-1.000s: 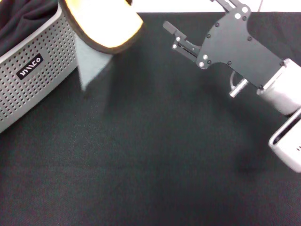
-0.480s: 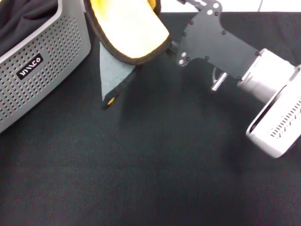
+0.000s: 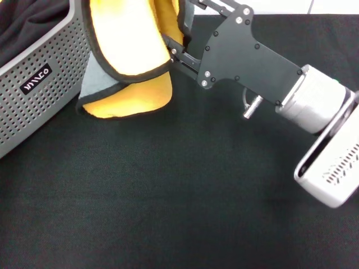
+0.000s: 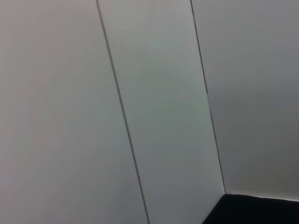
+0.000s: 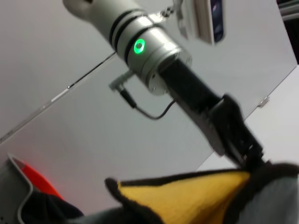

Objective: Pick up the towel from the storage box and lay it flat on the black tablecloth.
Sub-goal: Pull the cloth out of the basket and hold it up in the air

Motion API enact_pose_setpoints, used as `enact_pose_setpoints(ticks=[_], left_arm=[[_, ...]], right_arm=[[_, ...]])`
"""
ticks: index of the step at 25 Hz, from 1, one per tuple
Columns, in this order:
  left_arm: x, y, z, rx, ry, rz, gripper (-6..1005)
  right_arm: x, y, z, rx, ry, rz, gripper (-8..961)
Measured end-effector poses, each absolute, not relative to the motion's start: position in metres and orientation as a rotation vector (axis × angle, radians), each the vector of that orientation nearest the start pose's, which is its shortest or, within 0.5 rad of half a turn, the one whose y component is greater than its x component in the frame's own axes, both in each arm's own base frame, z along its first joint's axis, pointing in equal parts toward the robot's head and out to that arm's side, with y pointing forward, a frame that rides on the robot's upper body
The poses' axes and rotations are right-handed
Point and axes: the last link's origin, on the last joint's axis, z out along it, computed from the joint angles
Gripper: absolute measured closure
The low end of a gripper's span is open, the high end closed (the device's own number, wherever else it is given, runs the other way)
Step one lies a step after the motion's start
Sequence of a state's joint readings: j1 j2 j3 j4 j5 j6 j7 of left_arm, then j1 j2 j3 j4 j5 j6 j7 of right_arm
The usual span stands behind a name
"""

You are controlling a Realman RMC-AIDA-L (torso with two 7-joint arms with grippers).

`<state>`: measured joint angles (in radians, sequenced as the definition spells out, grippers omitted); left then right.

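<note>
The yellow-orange towel (image 3: 132, 61) with dark edging hangs folded above the black tablecloth (image 3: 168, 196), just right of the grey storage box (image 3: 45, 84). Its lower fold reaches down to the cloth. My left gripper (image 5: 252, 163) shows only in the right wrist view, shut on the towel's (image 5: 187, 196) top edge. My right gripper (image 3: 177, 36) has come in from the right and stands open, its fingers (image 3: 173, 52) straddling the towel's right edge. The left wrist view shows mostly a wall, with a small corner of the black tablecloth.
Dark black fabric (image 3: 25, 17) lies inside the storage box at the far left. The box's logo wall faces the tablecloth. The right arm's wrist (image 3: 320, 112) reaches across the upper right of the table.
The right gripper has moved left until it meets the towel's edge. The towel has dropped lower and its hanging part has bunched into a fold beside the box.
</note>
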<state>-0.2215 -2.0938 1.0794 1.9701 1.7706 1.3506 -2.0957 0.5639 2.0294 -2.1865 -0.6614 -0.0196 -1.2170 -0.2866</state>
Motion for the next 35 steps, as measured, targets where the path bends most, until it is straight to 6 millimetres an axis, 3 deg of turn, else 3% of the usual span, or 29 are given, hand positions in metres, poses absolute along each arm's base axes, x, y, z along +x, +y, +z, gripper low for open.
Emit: enact_pose_setpoints(ticks=[7,21,32,34,35], left_arm=[[-0.102,0.304,0.134,-2.392,-0.185,-0.653,983],[-0.106,0.306,0.132,-2.394,-0.207,-0.644,982],[-0.107,0.307,0.13,-2.403,-0.206,-0.642,981],[-0.108,0.307,0.129,-2.403,-0.209,-0.642,981],[-0.108,0.307,0.129,-2.404,-0.213,-0.642,981]], right_arm=[[0.116,0.314,-0.065,-1.904,-0.803,1.008,429],[0.119,0.309,-0.063,-1.881,-0.797,1.018,458],[0.121,0.313,-0.058,-1.848,-0.771,1.002,594],[0.121,0.313,-0.059,-1.848,-0.772,1.001,705],[0.121,0.313,-0.059,-1.848,-0.771,1.0,716]])
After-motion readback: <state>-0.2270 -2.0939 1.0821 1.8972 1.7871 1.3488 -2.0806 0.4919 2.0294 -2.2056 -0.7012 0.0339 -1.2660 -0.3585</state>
